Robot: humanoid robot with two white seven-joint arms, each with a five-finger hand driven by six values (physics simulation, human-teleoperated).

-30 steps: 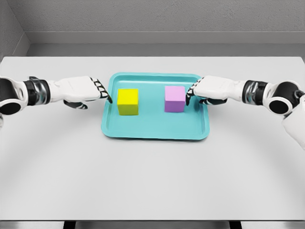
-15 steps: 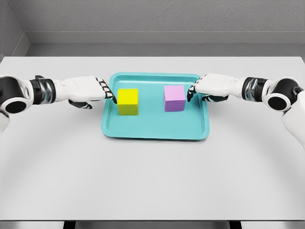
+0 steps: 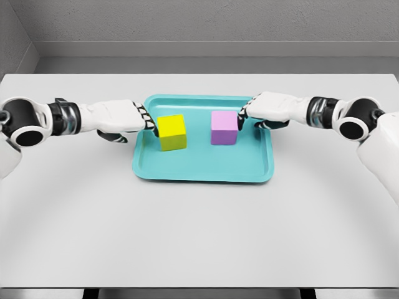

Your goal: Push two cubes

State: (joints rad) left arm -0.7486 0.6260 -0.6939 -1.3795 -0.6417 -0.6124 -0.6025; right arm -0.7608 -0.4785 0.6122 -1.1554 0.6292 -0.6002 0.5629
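While both cubes sat in the teal tray (image 3: 202, 171), each was touched by a hand.
Yellow cube (image 3: 172, 132) was met by left hand (image 3: 118, 118), purple cube (image 3: 224, 128) by right hand (image 3: 271, 111); fingers curled, nothing held.

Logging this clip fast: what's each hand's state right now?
Left hand: fingers curled, holding nothing, fingertips against the yellow cube.
Right hand: fingers curled, holding nothing, fingertips against the purple cube.

You see yellow cube (image 3: 172, 131), brighter on top, darker on front. You see purple cube (image 3: 224, 128), light pinkish purple. Both on blue-green tray (image 3: 202, 168). Table (image 3: 199, 230) pale grey. Wall behind grey, speckled. Left hand (image 3: 121, 118) white, fingers (image 3: 147, 121) striped black and white. Right hand (image 3: 269, 111) white too, same black-white striped fingers (image 3: 244, 112). Your arms white with black bands at wrists.
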